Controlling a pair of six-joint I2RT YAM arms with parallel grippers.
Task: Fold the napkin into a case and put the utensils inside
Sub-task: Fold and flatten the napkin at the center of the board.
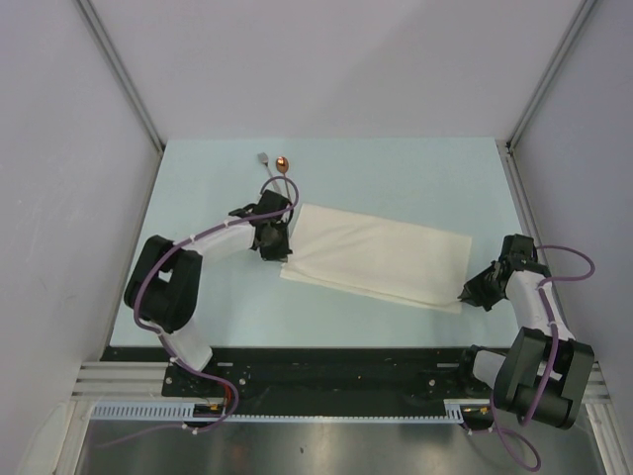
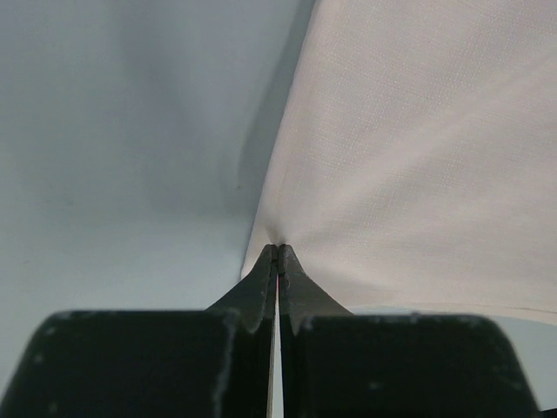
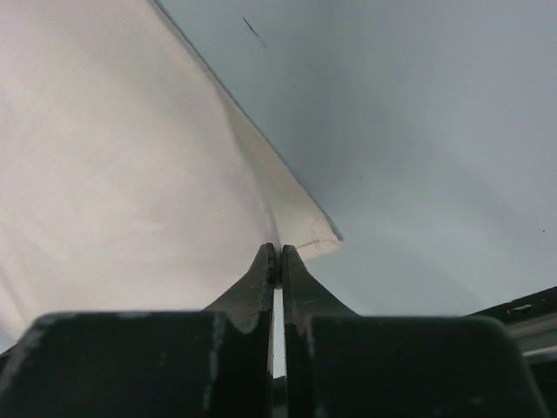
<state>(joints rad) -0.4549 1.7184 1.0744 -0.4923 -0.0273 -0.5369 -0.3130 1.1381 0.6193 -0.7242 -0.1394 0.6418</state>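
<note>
Left gripper, jaws pressed together on the left end of the napkin; right gripper, likewise clamped, on the near right corner. Napkin flat on the table, slanted, as a broad oblong stretched between the two grippers. Doubled edge visible at the right corner in the right wrist view, so apparently at least one fold made. Fork and spoon side by side at the far side, just beyond the left gripper, outside the napkin. Judged stage: early to middle. Left to do: further folding into a narrow case, then both utensils slid inside.
</note>
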